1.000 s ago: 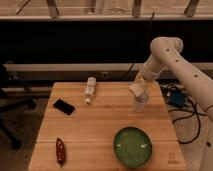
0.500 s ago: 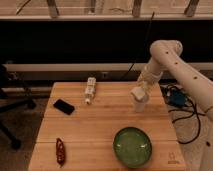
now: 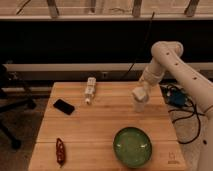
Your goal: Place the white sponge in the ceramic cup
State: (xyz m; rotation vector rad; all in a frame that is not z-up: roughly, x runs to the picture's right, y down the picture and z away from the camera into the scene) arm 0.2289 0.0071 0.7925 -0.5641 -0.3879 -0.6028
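Note:
My gripper [image 3: 139,95] hangs at the end of the white arm [image 3: 162,60] over the right part of the wooden table [image 3: 100,125]. It is letting go of the white sponge [image 3: 138,93], a small cream block at its tip. The ceramic cup [image 3: 140,105], a small pale tumbler, stands upright directly under the sponge. The sponge sits at the cup's rim; I cannot tell whether it touches it.
A wide green bowl [image 3: 132,146] stands at the front right. An elongated white bottle-like object [image 3: 90,89] lies at the back middle. A black phone-like slab [image 3: 64,106] lies at the left, a red-brown item [image 3: 60,150] at the front left. Blue box and cables [image 3: 176,97] sit right of the table.
The arm has shifted slightly and the gripper with the sponge has come down a little toward the cup. Nothing else has moved.

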